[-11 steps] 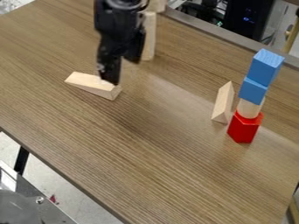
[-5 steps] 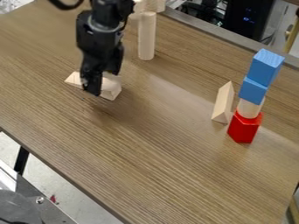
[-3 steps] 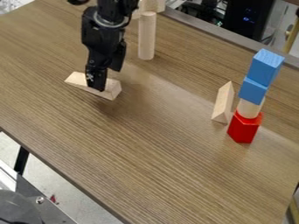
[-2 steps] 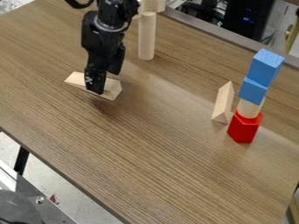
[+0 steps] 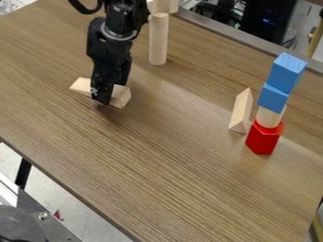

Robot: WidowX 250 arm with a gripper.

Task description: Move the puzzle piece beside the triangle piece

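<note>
The black gripper [image 5: 106, 96] hangs nearly upright over the wooden piece [image 5: 122, 97] on the tabletop [image 5: 170, 156]; how open its jaws are, or whether they grip, I can't tell. The piece lies lengthwise from upper left to lower right.

Compared with the first picture, the pincer [image 5: 103, 98] has shifted toward the view's lower left, from above the wooden block's [image 5: 121, 96] right end to across its middle, so that right end now shows more plainly. On the way it eased back a little, then came lower again. The upright peg [image 5: 158, 42] has come out from behind it, and a black cable [image 5: 86, 8] has appeared at the top edge
</note>
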